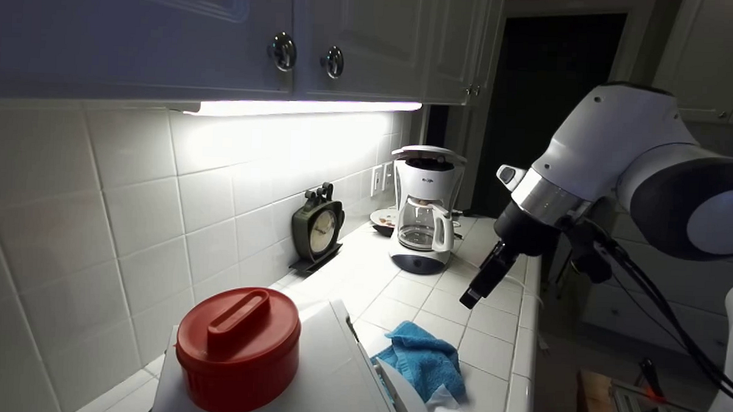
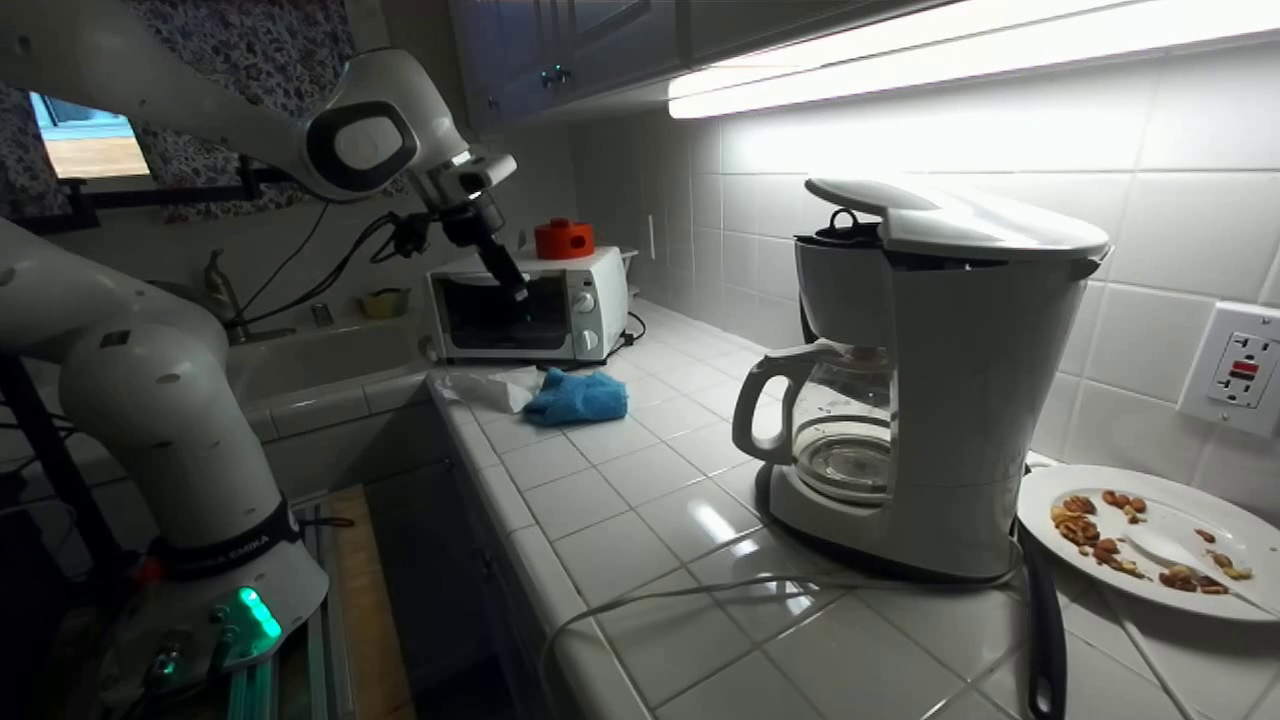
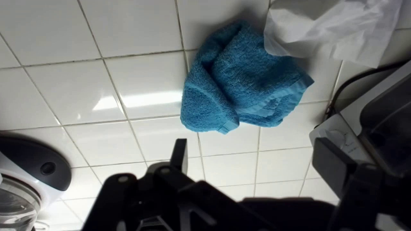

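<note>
In the wrist view, can see only edge-cut parts of coffee maker (image 3: pixel 38 165) left of gripper (image 3: pixel 253 160), paper (image 3: pixel 334 29) ahead and oven (image 3: pixel 387 118) at right, and cannot read dial's (image 3: pixel 337 136) blurred markings (image 3: pixel 352 148).

White tiled counter (image 2: pixel 645 475) — on it a blue cloth (image 3: pixel 247 77), crumpled white sheet (image 3: pixel 334 30), coffee maker (image 2: pixel 945 390), toaster oven (image 2: pixel 548 322).

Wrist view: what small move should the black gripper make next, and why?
I would probably ease the black two-finger gripper toward the crumpled blue terry cloth, jaws apart. In the wrist view they are open with nothing held between them, and the cloth lies just ahead, untouched, on the white-tiled counter.
</note>
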`<state>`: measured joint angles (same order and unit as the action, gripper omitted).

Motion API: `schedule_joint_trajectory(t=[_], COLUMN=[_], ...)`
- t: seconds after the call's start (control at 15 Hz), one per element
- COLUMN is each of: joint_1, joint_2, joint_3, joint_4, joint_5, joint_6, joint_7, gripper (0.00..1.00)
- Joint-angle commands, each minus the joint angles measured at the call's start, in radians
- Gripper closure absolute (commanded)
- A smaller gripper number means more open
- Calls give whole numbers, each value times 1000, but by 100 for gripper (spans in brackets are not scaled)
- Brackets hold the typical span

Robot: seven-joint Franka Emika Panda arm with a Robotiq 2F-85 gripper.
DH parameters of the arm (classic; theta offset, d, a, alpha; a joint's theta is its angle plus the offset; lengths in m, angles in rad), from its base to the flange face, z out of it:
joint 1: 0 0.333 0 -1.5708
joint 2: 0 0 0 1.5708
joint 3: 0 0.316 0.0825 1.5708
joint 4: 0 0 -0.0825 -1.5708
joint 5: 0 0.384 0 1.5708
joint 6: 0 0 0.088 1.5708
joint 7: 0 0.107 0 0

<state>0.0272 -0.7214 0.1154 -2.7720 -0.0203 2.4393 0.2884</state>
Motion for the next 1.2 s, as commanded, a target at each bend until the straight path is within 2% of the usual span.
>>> schedule_joint_trajectory(t=[0.0, 0.07, 0.13, 0.4, 0.73, 0.87, 1.07, 1.13], joint_1=[6, 8, 7, 11, 57, 108, 201, 213], joint_2=[105, 131, 154, 242, 346, 382, 430, 441], joint_3=[-61, -72, -76, -92, -120, -148, -204, -211], joint_4=[2, 2, 2, 2, 2, 2, 2, 3], joint_5=[43, 44, 42, 41, 79, 154, 307, 336], joint_6=[108, 113, 107, 138, 318, 344, 367, 366], joint_7=[-84, -99, -107, -147, -230, -276, -382, -407], gripper=[0, 11, 28, 56, 92, 99, 98, 98])
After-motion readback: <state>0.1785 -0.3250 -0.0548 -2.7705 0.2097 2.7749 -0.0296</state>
